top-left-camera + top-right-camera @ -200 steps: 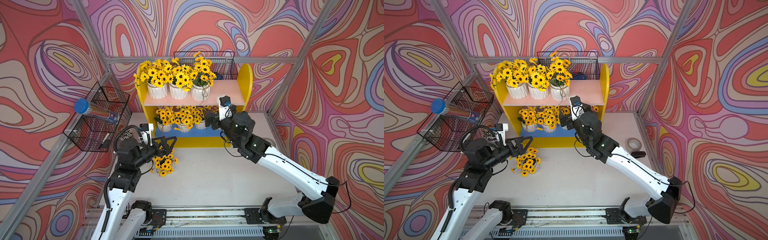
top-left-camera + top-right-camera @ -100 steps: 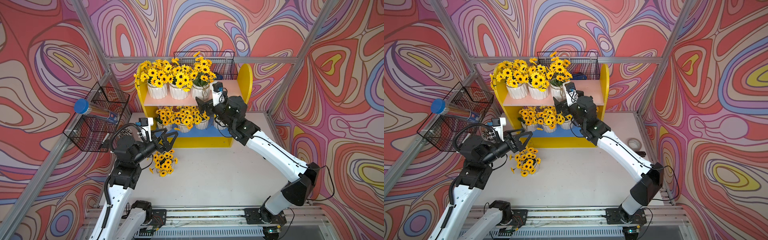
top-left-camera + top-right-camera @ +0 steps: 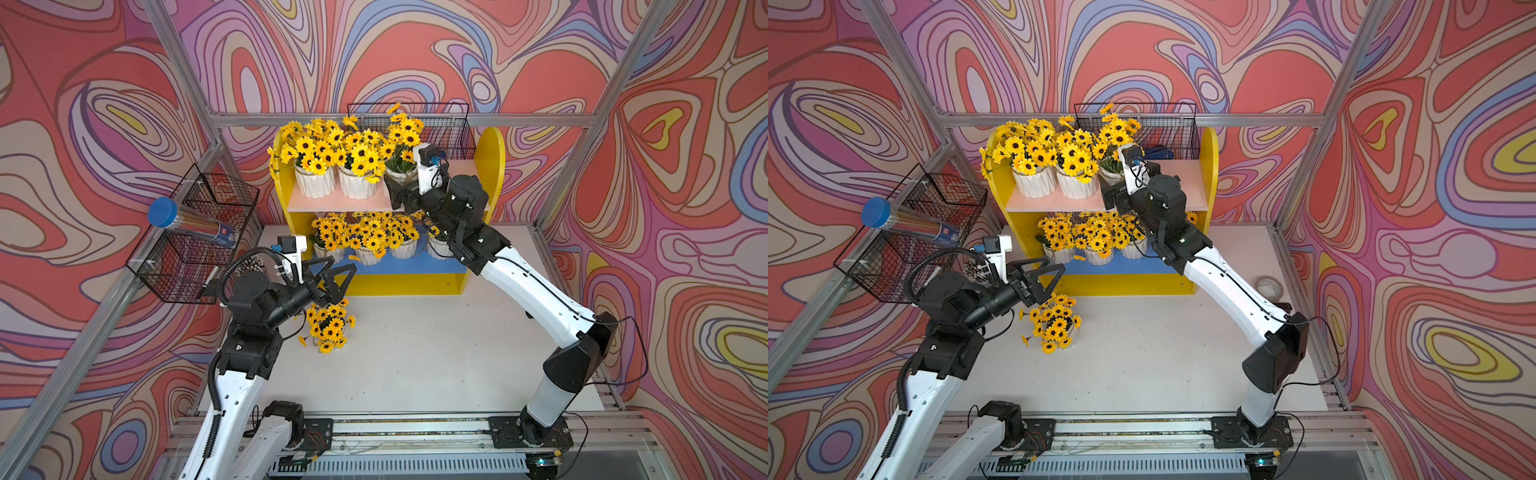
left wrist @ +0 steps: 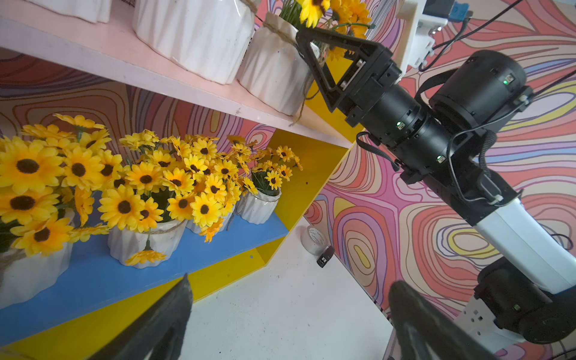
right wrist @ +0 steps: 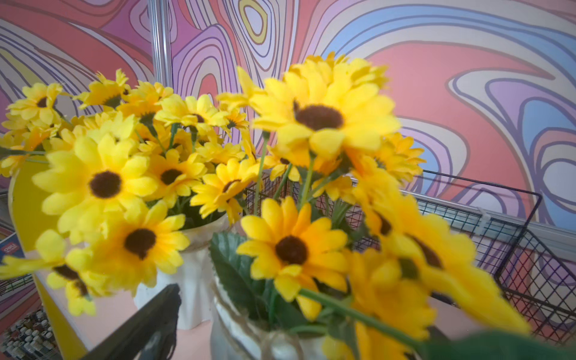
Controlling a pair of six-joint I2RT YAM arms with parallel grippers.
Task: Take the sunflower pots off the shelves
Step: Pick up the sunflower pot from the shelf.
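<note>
Since a second ago the right hand (image 3: 400, 190) has climbed from the blue board (image 3: 409, 266) to the pink board (image 3: 332, 203) of the shelves (image 3: 493, 166). The left hand (image 3: 343, 267) has risen a little above the bench (image 3: 436, 353). Both hands stand apart and hold nothing.

Three pots are on the pink board, and the right hand straddles the end pot (image 3: 398, 176). The right wrist view shows that pot between the fingers (image 5: 146, 324), with a gap at one finger; the top views hide this. The left wrist view shows one finger beside its twine (image 4: 280, 29).

Four pots (image 3: 368, 257) crowd the blue board. One bench pot (image 3: 328, 328) sits near the left hand, its body hidden under blooms. A tape roll (image 4: 313, 240) shows in the left wrist view and in a top view (image 3: 1268, 286).
</note>
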